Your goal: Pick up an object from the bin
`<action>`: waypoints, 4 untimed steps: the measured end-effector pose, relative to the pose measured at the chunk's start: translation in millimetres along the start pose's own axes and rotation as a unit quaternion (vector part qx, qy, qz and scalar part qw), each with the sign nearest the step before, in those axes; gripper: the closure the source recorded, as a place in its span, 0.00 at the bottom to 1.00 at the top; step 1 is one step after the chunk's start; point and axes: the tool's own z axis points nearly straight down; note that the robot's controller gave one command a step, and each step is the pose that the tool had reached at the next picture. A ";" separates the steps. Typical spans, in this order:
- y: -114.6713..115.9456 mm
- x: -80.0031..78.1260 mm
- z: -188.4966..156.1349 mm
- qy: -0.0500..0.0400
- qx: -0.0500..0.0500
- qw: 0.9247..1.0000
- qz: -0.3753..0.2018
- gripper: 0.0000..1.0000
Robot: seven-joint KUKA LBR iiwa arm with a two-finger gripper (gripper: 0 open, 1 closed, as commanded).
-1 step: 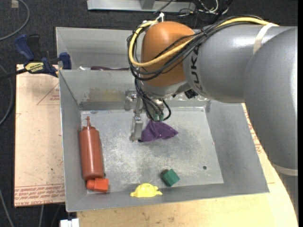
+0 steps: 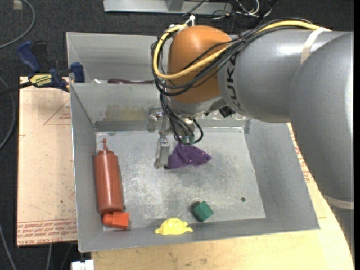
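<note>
**At the purple scrap: the grasp step**

The arm [image 2: 281, 77] reaches into the bin [image 2: 84, 151] from 3 o'clock. A red bottle [image 2: 108, 181] lies at 9. The purple scrap [image 2: 188, 156] sits near centre, touching the jaws. We cannot tell whether they grip it. We judge grasping is in hand. Next comes a firm pinch, then a straight lift.

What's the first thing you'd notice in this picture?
The big grey arm with its orange cover comes in from the right, its gripper down beside a crumpled purple thing in the middle of the bin. A red-brown bottle lies along the left wall, with a yellow lump and a green block near the front.
</note>
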 end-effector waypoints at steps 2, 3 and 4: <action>-44.6 5.5 41.2 -0.001 0.000 0.999 0.047 0.00; -58.3 11.5 49.0 0.000 0.000 0.998 -0.069 0.00; -84.4 -4.1 100.3 -0.002 -0.001 0.991 0.134 1.00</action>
